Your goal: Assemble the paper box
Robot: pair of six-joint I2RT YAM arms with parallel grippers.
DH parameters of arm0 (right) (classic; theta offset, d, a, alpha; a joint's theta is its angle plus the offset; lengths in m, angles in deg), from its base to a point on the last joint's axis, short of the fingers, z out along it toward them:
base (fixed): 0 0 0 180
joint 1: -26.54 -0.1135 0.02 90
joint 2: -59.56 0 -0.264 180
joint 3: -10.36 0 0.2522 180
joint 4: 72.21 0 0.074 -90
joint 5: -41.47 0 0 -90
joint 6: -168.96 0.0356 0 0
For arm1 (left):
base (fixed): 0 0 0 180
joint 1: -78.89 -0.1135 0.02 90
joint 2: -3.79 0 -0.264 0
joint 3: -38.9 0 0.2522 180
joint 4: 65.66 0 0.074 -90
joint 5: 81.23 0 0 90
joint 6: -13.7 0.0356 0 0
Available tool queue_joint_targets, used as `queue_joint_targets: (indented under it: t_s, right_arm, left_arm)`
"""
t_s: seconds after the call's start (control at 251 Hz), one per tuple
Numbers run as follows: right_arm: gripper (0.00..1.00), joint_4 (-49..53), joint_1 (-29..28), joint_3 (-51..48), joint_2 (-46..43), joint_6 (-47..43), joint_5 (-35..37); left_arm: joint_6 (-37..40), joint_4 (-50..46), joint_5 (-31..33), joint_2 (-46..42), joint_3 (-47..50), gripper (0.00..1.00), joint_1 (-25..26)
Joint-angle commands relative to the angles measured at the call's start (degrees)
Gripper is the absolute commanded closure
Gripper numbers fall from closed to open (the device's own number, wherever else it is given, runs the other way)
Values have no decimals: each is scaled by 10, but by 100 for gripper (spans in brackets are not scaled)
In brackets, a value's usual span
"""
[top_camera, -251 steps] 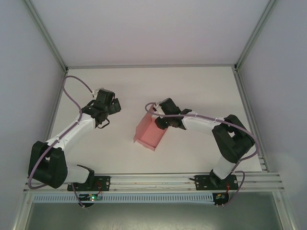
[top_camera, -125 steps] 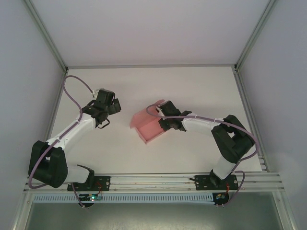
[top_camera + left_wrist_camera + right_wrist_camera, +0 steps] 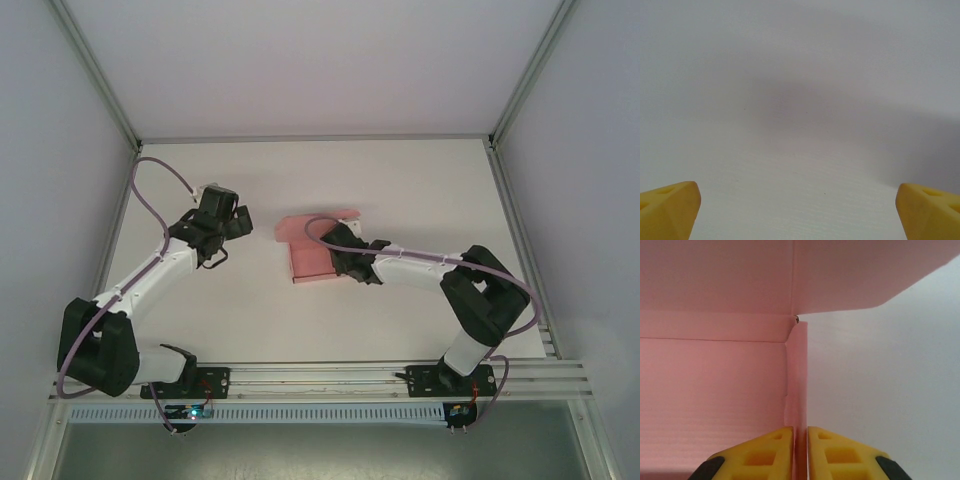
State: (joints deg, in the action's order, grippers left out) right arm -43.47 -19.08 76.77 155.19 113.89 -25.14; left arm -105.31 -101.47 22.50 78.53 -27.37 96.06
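From above, the box [image 3: 308, 262] lies mid-desk [image 3: 430, 190], half folded. My right arm [image 3: 410, 265] stretches low toward 9 o'clock, and my left arm [image 3: 165, 268] is bent at 10 o'clock.

Left wrist: my left jaws stand wide over bare desk.

Right wrist: my right jaws pinch a side wall [image 3: 801, 390]. Next, I judge, comes letting go of it.

One paper box [image 3: 308, 258]; two grippers, the left gripper [image 3: 800, 210] and the right gripper [image 3: 800, 440]; one table [image 3: 430, 190].

Half-folded pink paper box [image 3: 312, 250], table centre
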Motion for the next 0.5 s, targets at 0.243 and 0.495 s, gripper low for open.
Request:
queue_joint_targets:
  t_s: [0.243, 0.495]
  right_arm:
    - [56, -20, 1, -34, -107, 19, 36]
    - [25, -126, 65, -103, -224, -275, -91]
  left_arm:
    - [203, 124, -270, -56, 71, 0, 4]
    - [374, 182, -411, -66, 102, 0, 8]
